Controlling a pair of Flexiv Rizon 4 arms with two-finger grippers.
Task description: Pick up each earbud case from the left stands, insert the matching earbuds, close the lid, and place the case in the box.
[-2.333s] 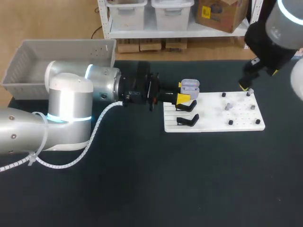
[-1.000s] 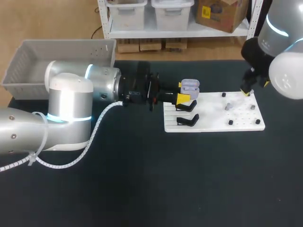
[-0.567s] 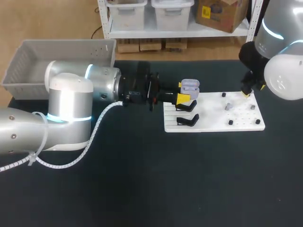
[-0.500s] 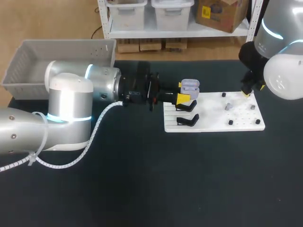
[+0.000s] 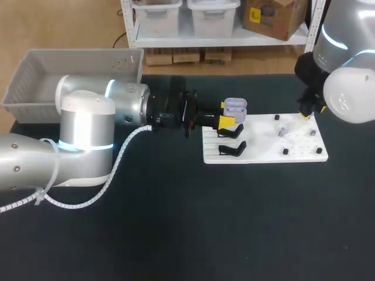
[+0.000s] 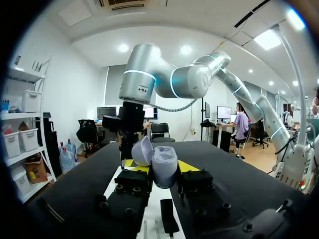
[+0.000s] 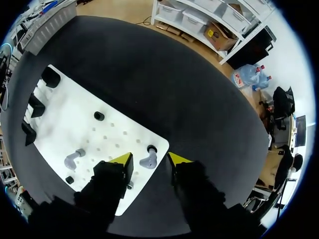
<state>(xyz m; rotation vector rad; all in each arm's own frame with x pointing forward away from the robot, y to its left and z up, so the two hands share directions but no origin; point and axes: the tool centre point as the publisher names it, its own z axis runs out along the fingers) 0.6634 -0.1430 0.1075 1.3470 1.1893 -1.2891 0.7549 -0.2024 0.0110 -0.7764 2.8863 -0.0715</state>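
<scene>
Straddles, with right gripper [image 7: 150,158] fingers apart, the grey earbud [image 7: 148,161] at the white board's [image 7: 70,134] corner, clamps the open-lidded earbud case [image 6: 164,172] in the left gripper [image 6: 159,164] near the black stands [image 5: 231,147], and likely calls next for pinching and lifting straight beside that edge, with dark table [image 5: 176,222] beyond.

Earbud case [image 5: 235,107]: grey, rounded, lid swung open, two wells showing, pinched upright between yellow tips of left gripper [image 6: 158,166], just above black stands [image 5: 232,132] at left end of white board [image 5: 263,154].
Earbud [image 7: 148,160]: grey, by black peg at board corner.
Second earbud [image 7: 73,159]: grey, lying mid-board.
Box [image 5: 35,79]: grey tray, far left, well apart.
</scene>
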